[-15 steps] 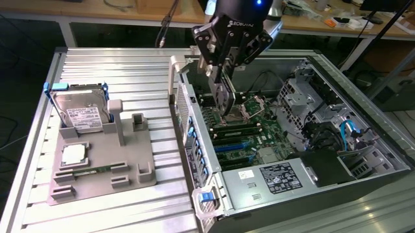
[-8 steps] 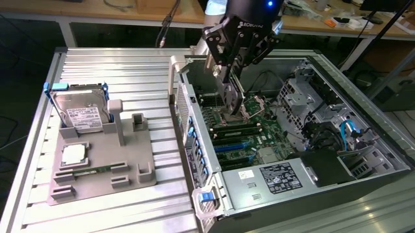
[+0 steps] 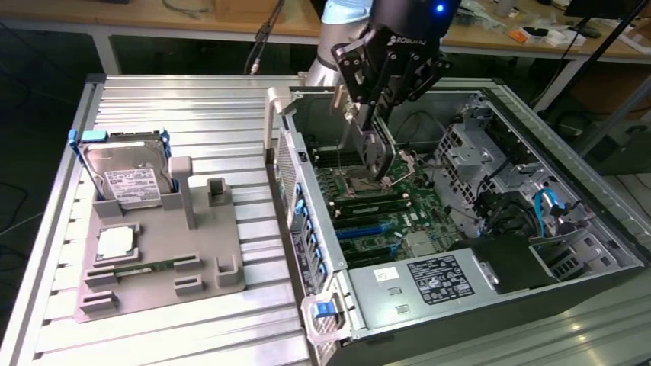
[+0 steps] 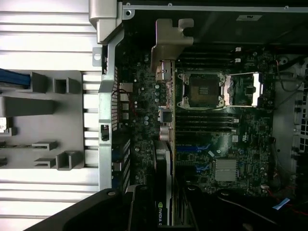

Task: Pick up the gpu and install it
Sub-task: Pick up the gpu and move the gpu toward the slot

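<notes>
Gripper (image 3: 364, 107) black and angular, jaws clamped on the gpu (image 3: 374, 149). It is a thin flat dark card, hanging edge-down inside the open computer case (image 3: 529, 114). Its lower tip is still well above the motherboard (image 3: 407, 202).

In the wrist view the card runs edge-on as a narrow strip, with a bent silver metal bracket (image 4: 171, 36) at the far end and a small logo at the near end. The black gripper body cuts off the near end.

Motherboard green, crowded with parts:
- square metal-framed socket with black memory slots on either side
- blue expansion slots (image 3: 361, 229)
- small finned silver heatsink (image 4: 225, 169)

Case is grey sheet steel, with perforated drive cages and blue cables (image 3: 544, 202) on the exterior view's right. Power supply (image 3: 437, 278) with a dark printed label sits at the near end. Far inner wall is dark, detail hard to read.

Table (image 3: 173, 99) is ribbed aluminium, with a grey plastic fixture (image 3: 203, 267) on it. The fixture holds a boxy silver hard drive (image 3: 127, 179) upright in a blue frame and a slim green memory stick (image 3: 152, 267) standing on its edge. Both are well apart from the gripper.

Room: open space above the board. The card hangs between the case wall with blue clips, on the exterior view's left, and the drive cages; the clip wall is the nearer edge
</notes>
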`<action>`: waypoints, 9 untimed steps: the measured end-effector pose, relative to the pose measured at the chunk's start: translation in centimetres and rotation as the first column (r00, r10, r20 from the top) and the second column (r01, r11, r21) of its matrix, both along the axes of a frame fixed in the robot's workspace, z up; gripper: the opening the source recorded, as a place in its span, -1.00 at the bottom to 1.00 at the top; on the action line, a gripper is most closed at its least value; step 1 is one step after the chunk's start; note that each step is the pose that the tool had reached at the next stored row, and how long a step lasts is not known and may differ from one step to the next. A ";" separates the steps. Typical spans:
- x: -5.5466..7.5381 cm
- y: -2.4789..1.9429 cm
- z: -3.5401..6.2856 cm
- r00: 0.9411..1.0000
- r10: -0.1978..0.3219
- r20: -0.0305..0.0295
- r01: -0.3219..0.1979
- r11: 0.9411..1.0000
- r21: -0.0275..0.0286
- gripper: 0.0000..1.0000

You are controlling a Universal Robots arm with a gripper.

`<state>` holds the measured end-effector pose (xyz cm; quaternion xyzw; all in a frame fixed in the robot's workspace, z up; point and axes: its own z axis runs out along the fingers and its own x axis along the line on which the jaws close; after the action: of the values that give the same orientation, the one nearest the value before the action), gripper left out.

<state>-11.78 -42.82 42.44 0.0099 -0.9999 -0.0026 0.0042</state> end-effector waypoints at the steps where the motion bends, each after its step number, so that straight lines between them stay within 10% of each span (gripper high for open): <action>1: 0.2 0.00 -0.01 1.000 0.000 0.000 0.000 1.000 0.000 -0.47; 9: 2.2 0.00 -0.06 1.000 0.000 0.000 0.000 1.000 0.000 -0.47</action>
<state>-9.54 -42.82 42.38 0.0100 -0.9999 -0.0026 0.0042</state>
